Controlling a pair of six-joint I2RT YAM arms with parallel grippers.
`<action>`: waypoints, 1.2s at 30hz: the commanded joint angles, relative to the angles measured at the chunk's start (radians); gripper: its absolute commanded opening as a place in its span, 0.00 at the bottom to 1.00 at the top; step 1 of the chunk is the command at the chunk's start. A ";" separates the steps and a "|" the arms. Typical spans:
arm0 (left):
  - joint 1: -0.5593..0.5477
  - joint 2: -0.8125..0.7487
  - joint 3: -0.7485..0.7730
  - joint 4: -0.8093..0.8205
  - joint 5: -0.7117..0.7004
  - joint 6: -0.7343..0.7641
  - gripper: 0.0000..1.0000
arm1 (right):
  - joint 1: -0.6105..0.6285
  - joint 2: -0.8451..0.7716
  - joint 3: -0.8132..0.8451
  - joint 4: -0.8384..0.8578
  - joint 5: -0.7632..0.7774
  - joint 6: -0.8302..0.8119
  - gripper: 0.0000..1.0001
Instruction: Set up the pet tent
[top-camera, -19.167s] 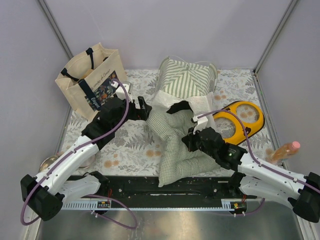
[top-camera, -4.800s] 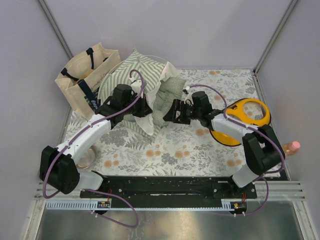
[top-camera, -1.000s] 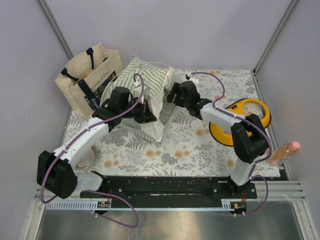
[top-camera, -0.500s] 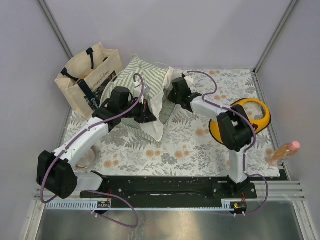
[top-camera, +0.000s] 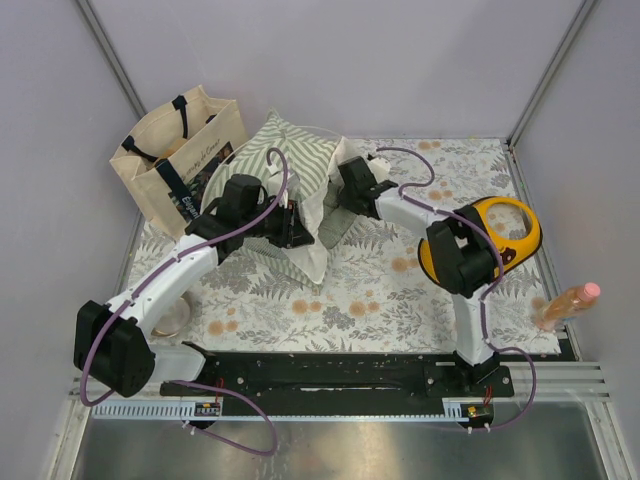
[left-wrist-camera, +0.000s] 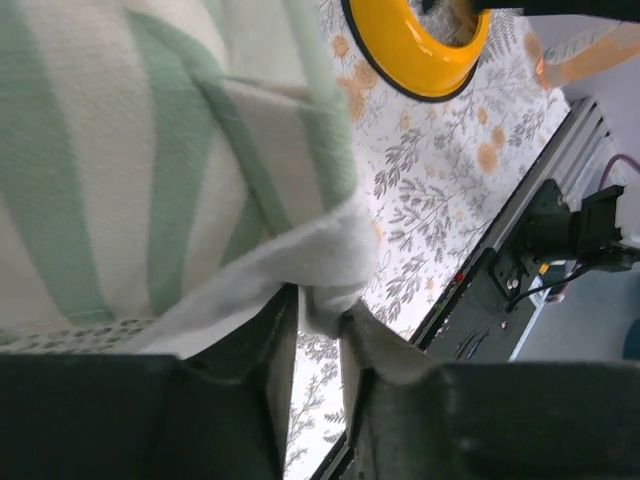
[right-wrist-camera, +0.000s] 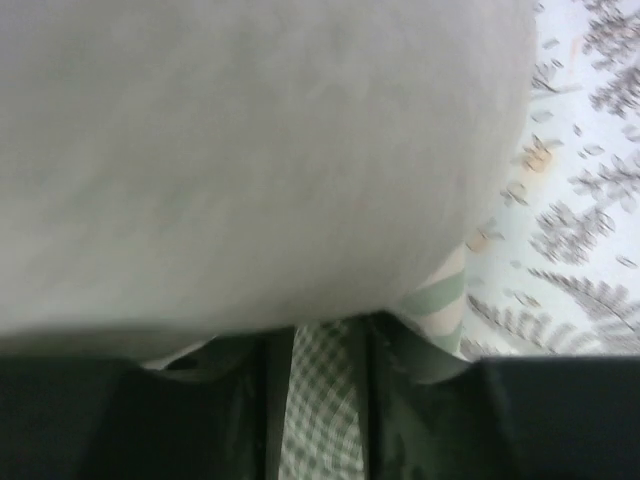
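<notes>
A: Where's the green-and-white striped fabric tent (top-camera: 285, 152)?
B: Back of the desk (top-camera: 400, 290). Left gripper (left-wrist-camera: 318, 318) pinches its white flap (left-wrist-camera: 300, 262); right gripper (right-wrist-camera: 318, 342) is at the green checked cushion (right-wrist-camera: 315, 430).

Left gripper (left-wrist-camera: 318, 308) pinched tight on a fold of the white flap (left-wrist-camera: 300, 255) of the pet tent (left-wrist-camera: 120, 170), striped fabric filling the left side, with floral cloth (left-wrist-camera: 440, 190), a yellow bowl (left-wrist-camera: 415, 55) and a black rail (left-wrist-camera: 520, 280) to the right.
</notes>
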 joint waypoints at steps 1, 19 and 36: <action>-0.001 -0.016 0.050 -0.019 -0.021 -0.031 0.34 | -0.011 -0.275 -0.186 0.097 -0.074 -0.078 0.45; -0.003 -0.353 0.004 0.000 -0.062 -0.034 0.94 | -0.002 -0.869 -0.432 0.194 -0.645 -0.240 0.45; -0.001 -0.435 0.030 -0.052 -0.312 -0.148 0.94 | 0.072 -0.533 -0.251 0.027 -0.674 -0.298 0.30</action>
